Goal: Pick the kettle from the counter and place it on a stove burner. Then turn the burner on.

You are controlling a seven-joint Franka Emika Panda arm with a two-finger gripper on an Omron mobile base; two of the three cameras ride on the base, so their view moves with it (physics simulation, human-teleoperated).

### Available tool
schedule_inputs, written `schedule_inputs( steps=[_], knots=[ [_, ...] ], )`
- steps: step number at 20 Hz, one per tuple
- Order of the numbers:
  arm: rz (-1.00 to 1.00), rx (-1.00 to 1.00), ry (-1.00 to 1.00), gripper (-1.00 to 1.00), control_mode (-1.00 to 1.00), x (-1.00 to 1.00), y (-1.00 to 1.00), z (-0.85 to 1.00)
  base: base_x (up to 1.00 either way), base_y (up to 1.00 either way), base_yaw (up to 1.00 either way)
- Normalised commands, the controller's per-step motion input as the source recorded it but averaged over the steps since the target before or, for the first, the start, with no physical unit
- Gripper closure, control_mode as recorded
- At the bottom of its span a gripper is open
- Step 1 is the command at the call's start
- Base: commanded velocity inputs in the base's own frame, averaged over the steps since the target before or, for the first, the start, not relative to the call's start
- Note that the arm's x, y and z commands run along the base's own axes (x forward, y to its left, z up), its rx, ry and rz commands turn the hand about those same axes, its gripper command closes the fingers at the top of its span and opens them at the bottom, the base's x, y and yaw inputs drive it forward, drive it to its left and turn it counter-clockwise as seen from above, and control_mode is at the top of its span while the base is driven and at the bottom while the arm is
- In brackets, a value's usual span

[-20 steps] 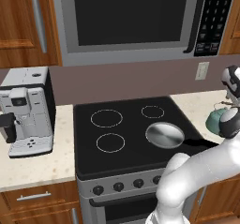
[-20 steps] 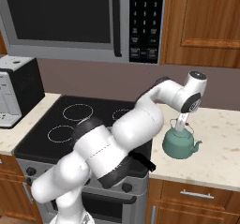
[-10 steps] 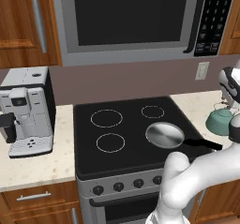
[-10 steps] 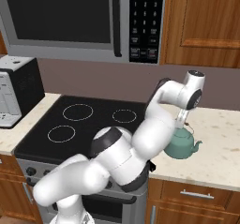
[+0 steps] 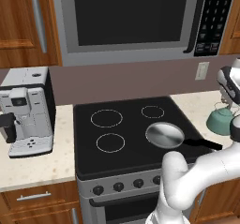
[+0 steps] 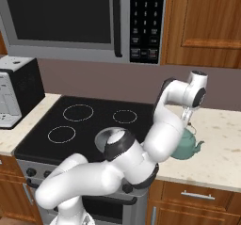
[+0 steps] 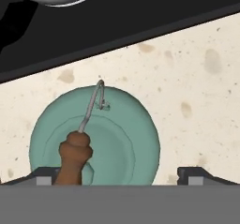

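Right of the cooktop [image 5: 131, 138], on the beige speckled counter [image 7: 197, 92], the kettle [image 7: 93, 134] sits untouched, well clear of the burner rings. Over the last second I see the arm swing rightward while the wrist hangs directly above it; the claw [image 7: 119, 175] stays spread nearly full width, gripping nothing, its dark tips flanking the teal body. I judge the approach nearly finished, descent and closing next. Kettle: squat, rounded, smooth glaze, curved spout, thin wire arch with a brown knobby grip. Flat silver pan [image 5: 165, 135] rests on the glossy black glass. Target stove burner [image 5: 110, 142] is a thin white circle, bare.
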Motion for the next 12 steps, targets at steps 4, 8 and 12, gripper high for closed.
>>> schedule_inputs(
  steps=[4, 8, 12],
  knots=[
    [0.0, 0.0, 0.0, 1.0, -1.0, 0.0, -0.08, -0.13, 0.0, 0.0, 0.0],
    [0.0, 0.0, -0.05, 1.0, -1.0, -0.23, -0.13, 0.04, 0.0, 0.0, 0.0],
    [0.0, 0.0, -0.14, 1.0, -1.0, -0.58, 0.0, 0.21, 0.0, 0.0, 0.0]
  ],
)
